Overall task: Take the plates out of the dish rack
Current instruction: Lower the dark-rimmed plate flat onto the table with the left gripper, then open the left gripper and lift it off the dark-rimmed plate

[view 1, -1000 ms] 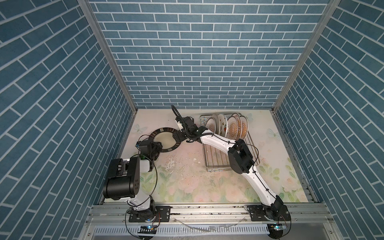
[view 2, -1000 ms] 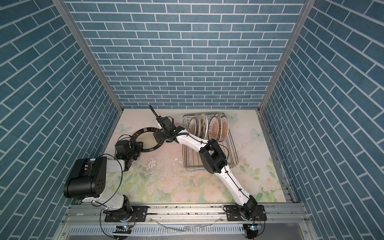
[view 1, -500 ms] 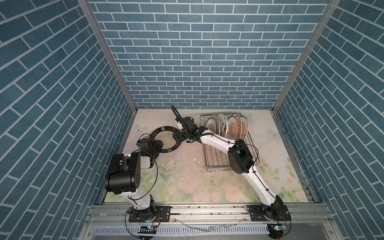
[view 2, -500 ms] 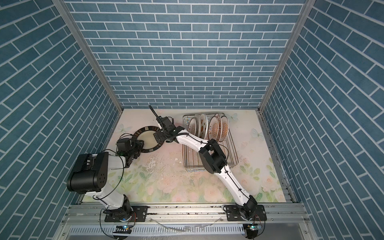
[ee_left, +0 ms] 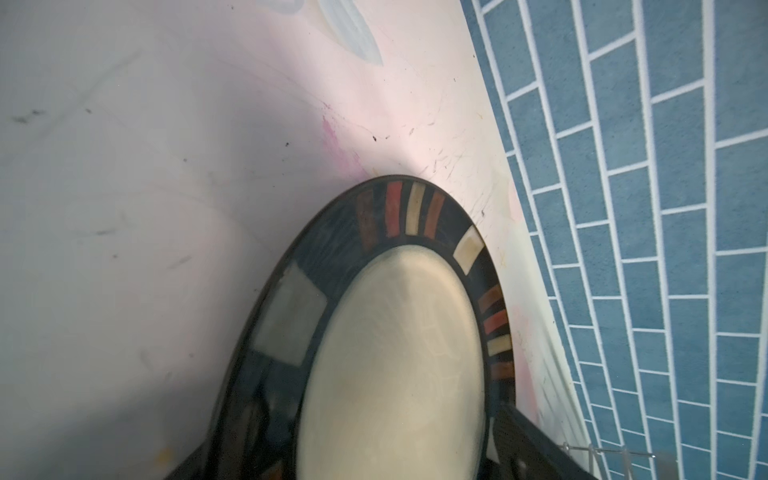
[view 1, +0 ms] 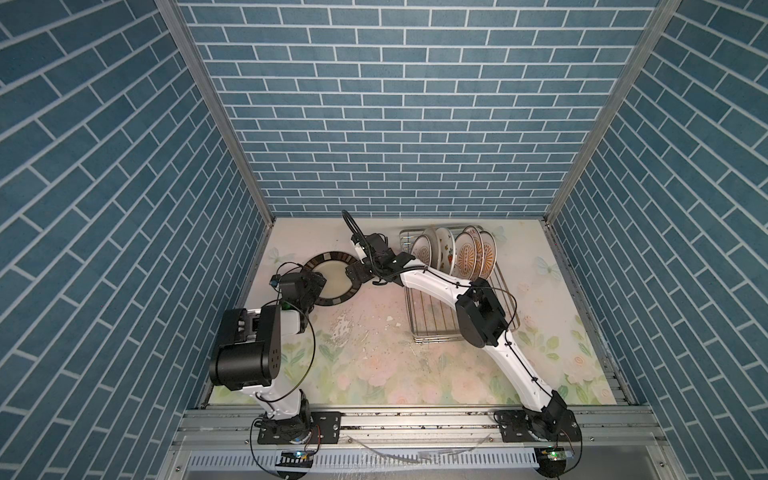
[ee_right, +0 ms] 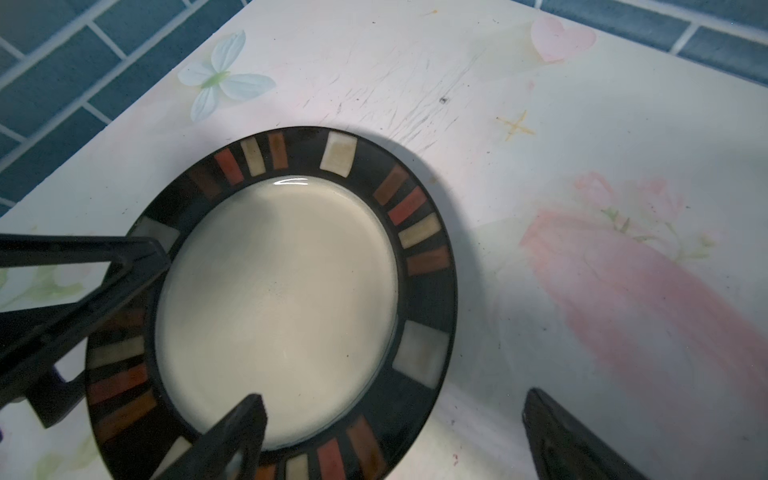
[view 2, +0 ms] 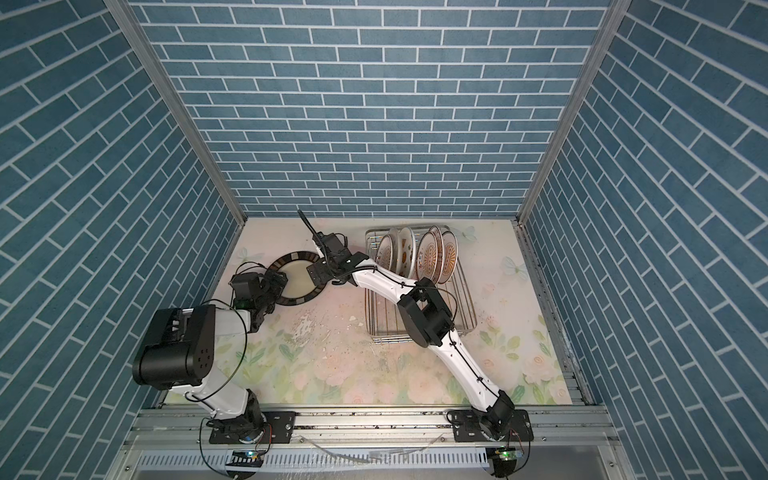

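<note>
The left gripper [view 1: 314, 284] stood open. Its fingers [ee_right: 137, 257] sat apart, one over the left edge of the dark-rimmed plate [view 1: 332, 279] and one beside it, and they pinched nothing. The right gripper [view 1: 354, 275] was spread wide at the plate's right edge and held nothing. In the right wrist view one of its fingers [ee_right: 237, 436] hung over the plate's rim and cream middle, the other over bare table [view 1: 395, 374]. The plate lay flat on the flowered table between the two grippers, to the left of the rack [view 1: 432, 338]. The other plates [view 1: 465, 257] stood on edge in a row at the rack's far end. The right arm crossed over the rack's left side.
</note>
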Motion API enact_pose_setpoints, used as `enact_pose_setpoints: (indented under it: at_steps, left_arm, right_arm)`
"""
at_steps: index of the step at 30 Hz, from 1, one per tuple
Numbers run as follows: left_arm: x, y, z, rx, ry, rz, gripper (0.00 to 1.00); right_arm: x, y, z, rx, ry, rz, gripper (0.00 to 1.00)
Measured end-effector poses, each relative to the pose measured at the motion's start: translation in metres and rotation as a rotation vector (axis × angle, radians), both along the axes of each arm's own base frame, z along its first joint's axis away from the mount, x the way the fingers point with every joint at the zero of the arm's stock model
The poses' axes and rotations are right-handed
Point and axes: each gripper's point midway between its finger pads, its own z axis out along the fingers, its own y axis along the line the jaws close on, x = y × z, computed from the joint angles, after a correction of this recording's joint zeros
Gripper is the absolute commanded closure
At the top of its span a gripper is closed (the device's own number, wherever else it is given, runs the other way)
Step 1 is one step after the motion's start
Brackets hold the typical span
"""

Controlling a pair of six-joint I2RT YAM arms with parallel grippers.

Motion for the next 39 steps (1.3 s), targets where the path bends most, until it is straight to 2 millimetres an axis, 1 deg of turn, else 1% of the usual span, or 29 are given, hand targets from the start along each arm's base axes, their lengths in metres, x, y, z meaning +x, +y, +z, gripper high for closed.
enact_pose_setpoints:
  at_steps: [1,2,3,6,9,12,14,17,20,23,26,27,29,31,32,36,39]
  left_arm:
    - [-0.001,0.001,0.0,0.006,0.004,0.005,0.07]
    - [-0.002,0.002,0.0,0.012,0.007,0.01,0.03]
    - [-0.003,0.004,0.001,0.017,0.009,0.016,0.0]
    - [-0.008,0.009,0.011,0.045,0.002,0.039,0.0]
    - [-0.015,0.015,0.029,0.078,-0.028,0.069,0.0]
    - [-0.024,0.019,0.052,0.122,-0.066,0.098,0.0]
    - [-0.03,0.021,0.067,0.148,-0.094,0.114,0.0]
    - [-0.044,0.025,0.087,0.178,-0.129,0.14,0.0]
    - [-0.06,0.026,0.104,0.198,-0.163,0.149,0.0]
    - [-0.074,0.022,0.127,0.217,-0.22,0.133,0.0]
    - [-0.084,0.005,0.154,0.23,-0.299,0.072,0.0]
    - [-0.088,-0.003,0.162,0.235,-0.327,0.042,0.0]
    - [-0.095,-0.02,0.174,0.24,-0.366,-0.021,0.0]
    - [-0.102,-0.039,0.183,0.244,-0.402,-0.091,0.0]
    - [-0.105,-0.048,0.187,0.245,-0.419,-0.125,0.0]
    - [-0.121,-0.098,0.205,0.245,-0.513,-0.331,0.0]
    - [-0.132,-0.136,0.205,0.243,-0.541,-0.483,0.0]
  right_arm:
    - [0.0,0.0,0.0,0.0,0.0,0.0,0.02]
    - [0.0,0.0,0.0,0.0,0.0,0.0,0.03]
    - [0.0,0.0,-0.001,-0.001,-0.001,0.0,0.03]
    - [-0.001,-0.002,-0.005,-0.011,0.001,0.0,0.01]
    - [-0.003,-0.004,-0.008,-0.035,-0.005,0.006,0.01]
    - [-0.008,-0.006,-0.003,-0.053,-0.021,0.009,0.01]
    - [-0.015,-0.008,0.006,-0.061,-0.04,0.017,0.01]
    - [-0.027,-0.008,0.028,-0.059,-0.078,0.033,0.01]
    - [-0.044,-0.01,0.055,-0.051,-0.132,0.054,0.01]
    - [-0.066,-0.016,0.085,-0.025,-0.185,0.071,0.01]
    - [-0.089,-0.028,0.118,0.019,-0.233,0.091,0.01]
    - [-0.098,-0.033,0.128,0.041,-0.249,0.096,0.01]
    - [-0.113,-0.045,0.147,0.073,-0.276,0.103,0.01]
    - [-0.123,-0.058,0.162,0.102,-0.299,0.1,0.01]
    - [-0.127,-0.065,0.169,0.113,-0.309,0.097,0.01]
    - [-0.136,-0.096,0.191,0.126,-0.342,0.057,0.01]
    - [-0.14,-0.119,0.206,0.125,-0.365,0.017,0.01]
